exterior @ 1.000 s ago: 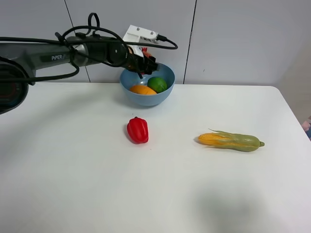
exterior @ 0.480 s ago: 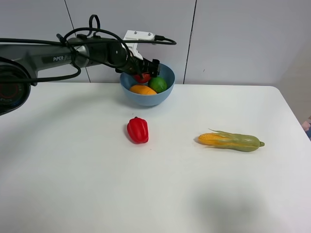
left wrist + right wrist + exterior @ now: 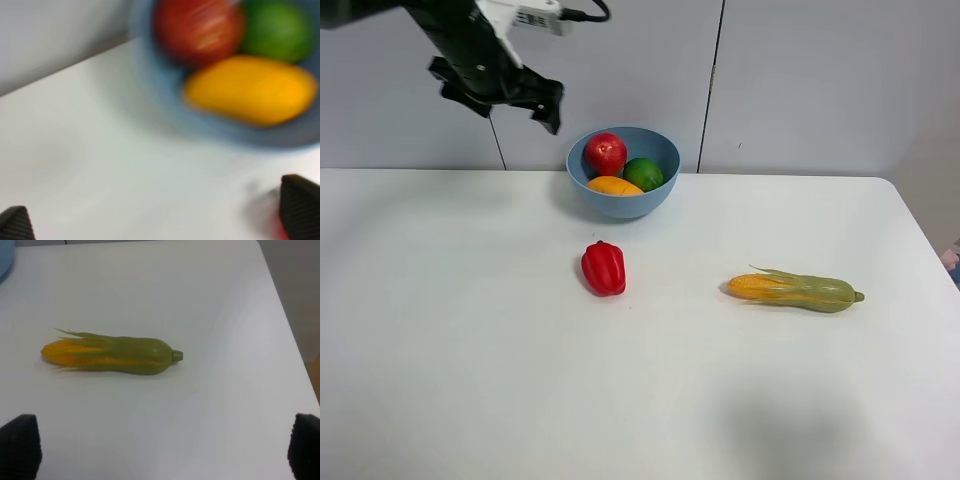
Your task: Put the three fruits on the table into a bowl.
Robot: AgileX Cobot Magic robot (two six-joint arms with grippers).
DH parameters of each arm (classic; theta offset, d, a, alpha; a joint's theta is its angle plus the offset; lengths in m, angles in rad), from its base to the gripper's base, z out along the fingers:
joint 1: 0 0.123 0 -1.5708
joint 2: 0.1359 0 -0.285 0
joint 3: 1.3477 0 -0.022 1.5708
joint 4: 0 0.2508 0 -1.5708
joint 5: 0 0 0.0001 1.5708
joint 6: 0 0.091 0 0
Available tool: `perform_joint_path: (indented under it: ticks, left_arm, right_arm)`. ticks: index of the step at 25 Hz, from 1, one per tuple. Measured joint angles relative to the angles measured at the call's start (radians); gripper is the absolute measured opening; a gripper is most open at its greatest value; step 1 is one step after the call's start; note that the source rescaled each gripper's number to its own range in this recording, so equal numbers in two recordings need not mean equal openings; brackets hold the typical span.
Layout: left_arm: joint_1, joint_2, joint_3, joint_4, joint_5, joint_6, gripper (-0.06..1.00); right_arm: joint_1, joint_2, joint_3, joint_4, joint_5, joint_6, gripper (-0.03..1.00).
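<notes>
With mango (image 3: 614, 186), lime (image 3: 643, 173) and pomegranate (image 3: 606, 153) sitting in the bowl (image 3: 655, 201) below it, the left tool (image 3: 500, 95) is hanging wide open and empty, needing only parking.

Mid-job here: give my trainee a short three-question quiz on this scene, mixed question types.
1. True or false: the pomegranate lies in the bowl.
2. Which item lies nearest the bowl on the table? A) bell pepper B) corn cob
3. Fill in: the left tool is raised and holds ____.

Key
1. True; it sits with the mango and lime.
2. A
3. nothing
</notes>
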Motion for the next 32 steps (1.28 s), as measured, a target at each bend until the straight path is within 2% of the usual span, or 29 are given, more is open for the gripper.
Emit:
perform_joint_path:
  ticks: [3, 6, 10, 16, 20, 23, 27, 32]
  left_arm:
    - [0.096, -0.086, 0.000, 0.020, 0.109, 0.019, 0.98]
    - [0.164, -0.189, 0.000, 0.020, 0.176, 0.042, 0.98]
    - [0.255, -0.366, 0.065, 0.009, 0.172, 0.063, 0.98]
    - [0.390, -0.714, 0.447, -0.030, 0.100, 0.068, 0.98]
    - [0.443, -1.026, 0.735, -0.037, 0.055, 0.069, 0.98]
    - [0.464, -1.281, 0.901, -0.041, 0.033, 0.069, 0.98]
    - [0.465, -1.578, 1.045, -0.059, 0.031, 0.070, 0.98]
    - [0.465, -1.807, 1.139, -0.059, 0.054, 0.065, 0.98]
  right_arm:
    - [0.000, 0.000, 0.000, 0.000, 0.000, 0.000, 1.00]
    - [0.000, 0.000, 0.000, 0.000, 0.000, 0.000, 1.00]
    - [0.000, 0.000, 0.000, 0.000, 0.000, 0.000, 1.00]
    - [0.000, 0.000, 0.000, 0.000, 0.000, 0.000, 1.00]
    - [0.000, 0.000, 0.000, 0.000, 0.000, 0.000, 1.00]
    - [0.000, 0.000, 0.000, 0.000, 0.000, 0.000, 1.00]
    - [0.000, 0.000, 0.000, 0.000, 0.000, 0.000, 1.00]
    - [0.000, 0.000, 0.000, 0.000, 0.000, 0.000, 1.00]
